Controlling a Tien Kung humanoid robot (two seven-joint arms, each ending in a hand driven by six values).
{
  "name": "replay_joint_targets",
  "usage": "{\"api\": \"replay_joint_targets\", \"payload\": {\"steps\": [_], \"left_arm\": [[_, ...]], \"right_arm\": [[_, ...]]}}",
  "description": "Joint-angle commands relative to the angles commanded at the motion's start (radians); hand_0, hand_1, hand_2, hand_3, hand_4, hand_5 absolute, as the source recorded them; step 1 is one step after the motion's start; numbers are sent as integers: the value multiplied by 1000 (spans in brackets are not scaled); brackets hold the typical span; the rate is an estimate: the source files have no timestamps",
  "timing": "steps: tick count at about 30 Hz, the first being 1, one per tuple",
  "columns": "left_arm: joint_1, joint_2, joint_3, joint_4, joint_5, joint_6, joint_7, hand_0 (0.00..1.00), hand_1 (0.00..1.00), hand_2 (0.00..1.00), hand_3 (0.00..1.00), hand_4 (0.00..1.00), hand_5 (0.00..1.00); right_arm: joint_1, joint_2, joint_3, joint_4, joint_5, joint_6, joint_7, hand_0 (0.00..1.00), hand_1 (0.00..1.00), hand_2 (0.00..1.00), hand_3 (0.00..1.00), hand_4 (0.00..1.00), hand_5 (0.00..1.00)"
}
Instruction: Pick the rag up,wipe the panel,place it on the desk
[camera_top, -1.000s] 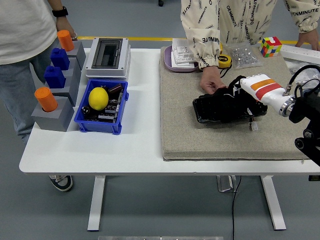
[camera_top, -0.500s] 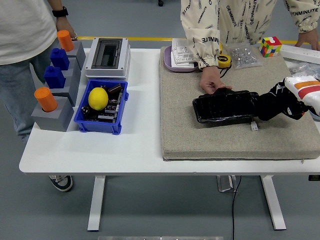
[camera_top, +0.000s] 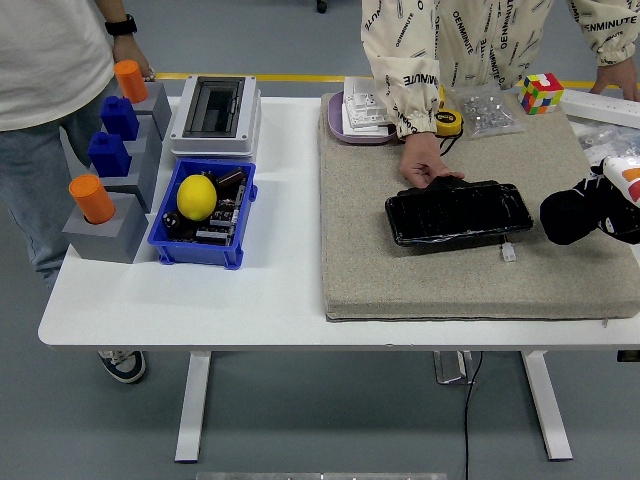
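Head view, right hand (camera_top: 612, 200) gripping rag (camera_top: 570, 217), apart from panel (camera_top: 459, 212)

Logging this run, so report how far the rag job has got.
Wiping looks finished: the panel lies bare on the mat, steadied by a person's hand. In hand: the right robot hand holds the dark rag off the panel's right end. Left: setting the rag down on the desk.
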Motion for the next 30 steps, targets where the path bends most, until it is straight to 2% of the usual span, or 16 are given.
{"api": "replay_joint_targets", "payload": {"steps": [10, 13, 14, 19, 20, 25, 26, 30], "left_arm": [[3, 0, -7, 0, 5, 1, 3, 650, 697, 746, 567, 599, 477], [5, 0, -8, 0, 6, 1, 3, 650, 697, 746, 567, 599, 477], [6, 0, -7, 0, 6, 1, 3, 650, 697, 746, 567, 599, 476], [4, 1, 0, 0, 2, 0, 1, 650, 697, 746, 567, 599, 476], [4, 1, 1, 0, 2, 0, 1, 650, 698, 746, 566, 599, 476], [5, 3, 0, 0, 4, 0, 2, 650, 698, 746, 566, 599, 476], [6, 3, 1, 0, 4, 0, 2, 650, 697, 746, 565, 599, 476], [8, 3, 2, 0, 3, 0, 2, 650, 697, 746, 565, 599, 476]], "right_arm": [[-2, -1, 5, 10, -5, 4, -4, 240, 332, 385, 371, 931, 2], [-4, -1, 6, 13, -10, 25, -19, 240, 332, 385, 371, 931, 2], [-5, -1, 6, 14, -13, 36, -25, 286, 378, 441, 432, 839, 59], [-6, 0, 9, 14, -24, 80, -46, 286, 378, 441, 432, 839, 59], [-7, 0, 10, 14, -25, 84, -48, 360, 435, 488, 476, 905, 171], [-8, -1, 14, 14, -32, 107, -58, 360, 435, 488, 476, 905, 171], [-8, -2, 14, 15, -32, 108, -58, 364, 442, 492, 480, 937, 212], [-13, -3, 18, 24, -34, 118, -61, 364, 442, 492, 480, 937, 212]]}}
